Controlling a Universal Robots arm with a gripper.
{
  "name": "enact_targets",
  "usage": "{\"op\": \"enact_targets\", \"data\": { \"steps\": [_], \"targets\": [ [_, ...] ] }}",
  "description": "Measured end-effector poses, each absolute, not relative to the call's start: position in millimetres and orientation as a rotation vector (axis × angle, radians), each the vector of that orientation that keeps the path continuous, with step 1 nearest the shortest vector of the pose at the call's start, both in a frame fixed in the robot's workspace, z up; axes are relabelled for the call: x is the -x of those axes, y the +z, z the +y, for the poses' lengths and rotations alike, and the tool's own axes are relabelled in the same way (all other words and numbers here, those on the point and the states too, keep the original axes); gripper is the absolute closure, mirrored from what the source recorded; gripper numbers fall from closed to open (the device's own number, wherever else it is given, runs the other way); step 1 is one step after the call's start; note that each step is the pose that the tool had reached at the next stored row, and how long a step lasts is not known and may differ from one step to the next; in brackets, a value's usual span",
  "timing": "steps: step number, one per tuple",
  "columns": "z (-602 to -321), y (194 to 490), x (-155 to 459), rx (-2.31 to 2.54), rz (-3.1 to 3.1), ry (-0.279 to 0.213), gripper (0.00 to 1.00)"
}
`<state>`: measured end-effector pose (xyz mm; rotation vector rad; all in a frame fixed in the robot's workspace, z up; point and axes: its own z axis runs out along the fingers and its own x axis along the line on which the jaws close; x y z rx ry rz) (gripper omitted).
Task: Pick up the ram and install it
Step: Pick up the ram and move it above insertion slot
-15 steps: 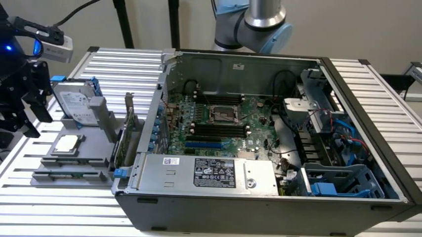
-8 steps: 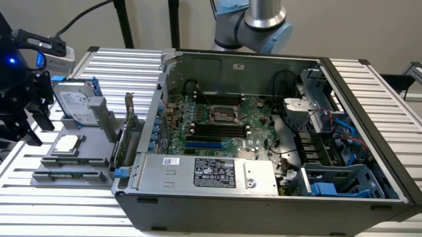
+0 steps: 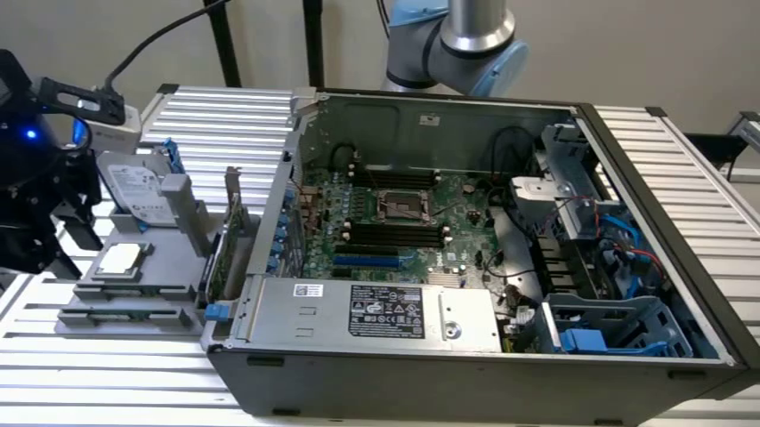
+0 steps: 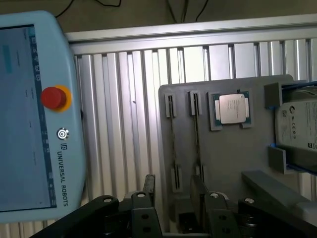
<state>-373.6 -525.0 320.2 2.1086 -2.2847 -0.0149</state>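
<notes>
The gripper (image 4: 173, 184) is hovering with its jaws spread over the gray holder (image 4: 223, 163) on the tabletop (image 4: 124, 124). The ram (image 4: 172, 141) is standing on edge in its slot there, near the processor (image 4: 231, 109).

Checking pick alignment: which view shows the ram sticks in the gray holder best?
Wrist view: the two ram sticks stand edge-on in the gray holder's slots beside the CPU, seen from above. The exterior view shows them as thin dark strips at its left.
</notes>
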Motion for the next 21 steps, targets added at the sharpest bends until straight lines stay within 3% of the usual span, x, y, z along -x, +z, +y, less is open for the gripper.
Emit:
{"op": "enact_targets", "data": {
  "steps": [21],
  "targets": [
    [-527,282,371,-2.11,-2.283,-0.015,0.58]
  ]
}}
